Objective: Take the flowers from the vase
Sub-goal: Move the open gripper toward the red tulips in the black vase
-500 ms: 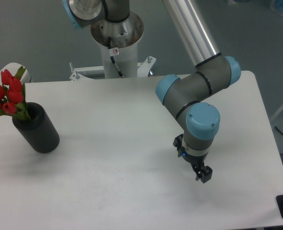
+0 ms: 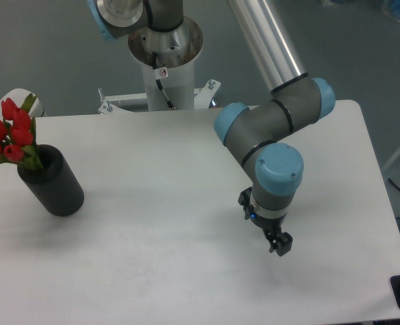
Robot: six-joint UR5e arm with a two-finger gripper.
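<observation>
Flowers [image 2: 7,135] in unmarked black vase [image 2: 52,181]

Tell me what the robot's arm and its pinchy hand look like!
The arm has grey joints with light blue round caps and a shiny silver tube. Its gripper is small and black, with a tiny blue light above it. The base post is white with a little red-and-white sticker.

The vase [image 2: 51,181] stands on the table [image 2: 166,271] near its left edge, with the flowers [image 2: 9,139] in its opening, leaning out toward the left. The gripper [image 2: 279,244] hangs over the table's right half, well apart from the vase. The arm's base column [image 2: 164,61] stands behind the table's far edge.
</observation>
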